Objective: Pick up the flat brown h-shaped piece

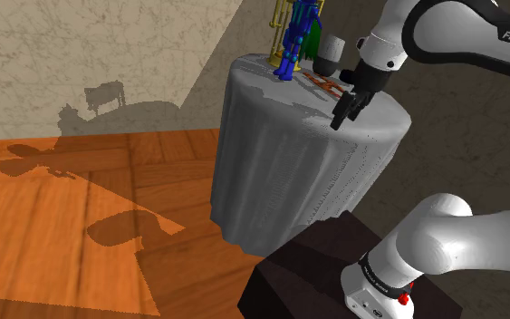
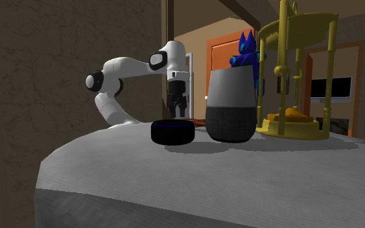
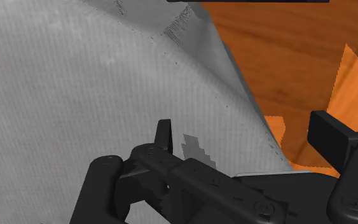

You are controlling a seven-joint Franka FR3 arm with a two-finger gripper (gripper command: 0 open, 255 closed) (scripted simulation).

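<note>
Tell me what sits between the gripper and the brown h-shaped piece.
Nothing; the shoulder view shows bare grey cloth between the gripper and the piece.

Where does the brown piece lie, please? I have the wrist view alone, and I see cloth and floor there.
Observer: In the shoulder view the brown piece lies flat on the table, up and to the left of the pincer in that view.
Operator: Does anything stand close to it?
Observer: Yes, a speaker stands just beyond it, with a blue figure further to that view's left.
Operator: Is there anything else up there?
Observer: The second exterior view adds a black puck beside the speaker and a gold stand on its other side.
</note>
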